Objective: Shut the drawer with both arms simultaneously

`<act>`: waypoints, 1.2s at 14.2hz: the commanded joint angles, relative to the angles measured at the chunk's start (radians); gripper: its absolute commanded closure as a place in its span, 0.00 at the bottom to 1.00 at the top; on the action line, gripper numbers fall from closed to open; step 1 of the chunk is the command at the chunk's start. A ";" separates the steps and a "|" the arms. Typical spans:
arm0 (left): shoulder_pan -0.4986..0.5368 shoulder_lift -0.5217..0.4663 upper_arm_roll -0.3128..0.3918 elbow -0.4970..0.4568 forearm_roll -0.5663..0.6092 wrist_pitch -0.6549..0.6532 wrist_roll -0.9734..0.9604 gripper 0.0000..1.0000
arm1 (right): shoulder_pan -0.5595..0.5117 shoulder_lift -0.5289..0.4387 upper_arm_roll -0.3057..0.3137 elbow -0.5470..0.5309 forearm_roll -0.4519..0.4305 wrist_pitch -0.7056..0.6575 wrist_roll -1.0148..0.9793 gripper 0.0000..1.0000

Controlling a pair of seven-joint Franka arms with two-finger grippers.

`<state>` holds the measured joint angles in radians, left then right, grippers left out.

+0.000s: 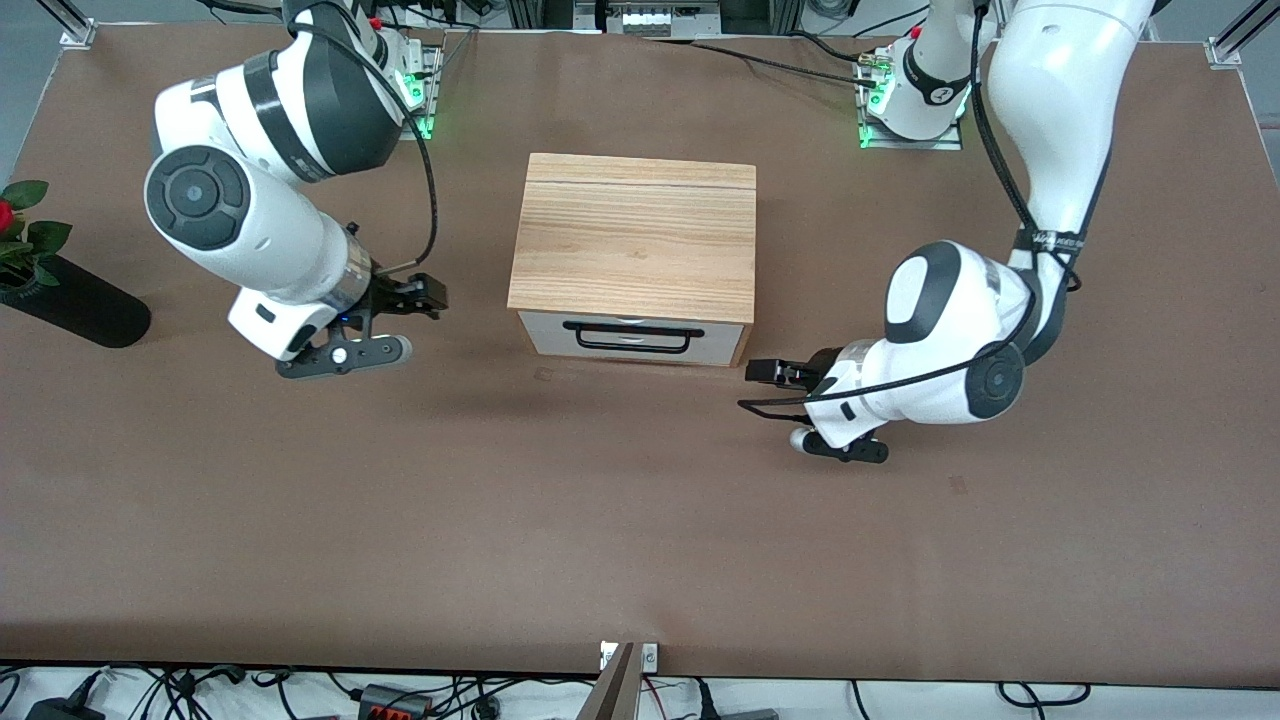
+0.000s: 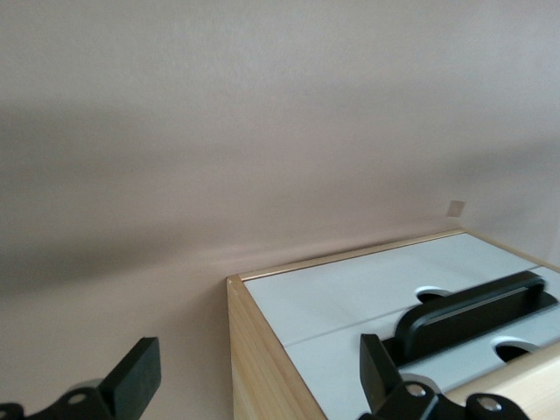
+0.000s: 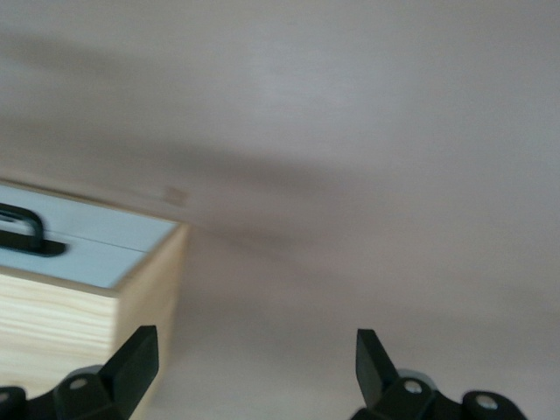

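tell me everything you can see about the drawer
The drawer has a white front panel with a black wire bar handle across its middle. It sits shut, flush in the light wood cabinet, facing the front camera. Nothing touches it: the left tool and right tool are off to either side, both open.

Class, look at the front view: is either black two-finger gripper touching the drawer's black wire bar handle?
No: the left gripper and right gripper sit beside the cabinet, apart from the handle.
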<state>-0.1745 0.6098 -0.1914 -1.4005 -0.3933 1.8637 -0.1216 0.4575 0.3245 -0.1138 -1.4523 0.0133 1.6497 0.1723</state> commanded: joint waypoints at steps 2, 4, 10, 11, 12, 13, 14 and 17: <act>0.064 -0.054 0.004 0.038 0.040 -0.124 -0.004 0.00 | -0.037 -0.071 -0.026 0.006 -0.079 -0.074 -0.011 0.00; 0.091 -0.074 0.006 0.061 0.047 -0.187 -0.004 0.00 | -0.066 -0.090 -0.056 0.006 -0.079 -0.116 -0.095 0.00; 0.182 -0.287 0.004 0.066 0.218 -0.406 -0.061 0.00 | -0.287 -0.198 -0.009 -0.120 -0.064 -0.123 -0.361 0.00; 0.202 -0.317 0.004 0.064 0.220 -0.415 -0.063 0.00 | -0.384 -0.228 0.068 -0.152 -0.064 -0.110 -0.364 0.00; 0.225 -0.341 0.004 0.066 0.218 -0.446 -0.063 0.00 | -0.452 -0.257 0.139 -0.175 -0.064 -0.105 -0.350 0.00; 0.240 -0.366 0.003 0.066 0.217 -0.472 -0.063 0.00 | -0.480 -0.296 0.169 -0.209 -0.062 -0.097 -0.350 0.00; 0.256 -0.395 0.001 0.057 0.211 -0.494 -0.058 0.00 | -0.485 -0.327 0.169 -0.238 -0.062 -0.094 -0.341 0.00; 0.282 -0.449 -0.002 -0.029 0.226 -0.502 -0.059 0.00 | -0.496 -0.407 0.164 -0.351 -0.039 -0.033 -0.245 0.00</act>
<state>0.0994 0.2137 -0.1812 -1.3288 -0.1935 1.3526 -0.1743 -0.0134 0.0017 0.0272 -1.6893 -0.0458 1.5499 -0.1275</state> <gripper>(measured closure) 0.000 0.000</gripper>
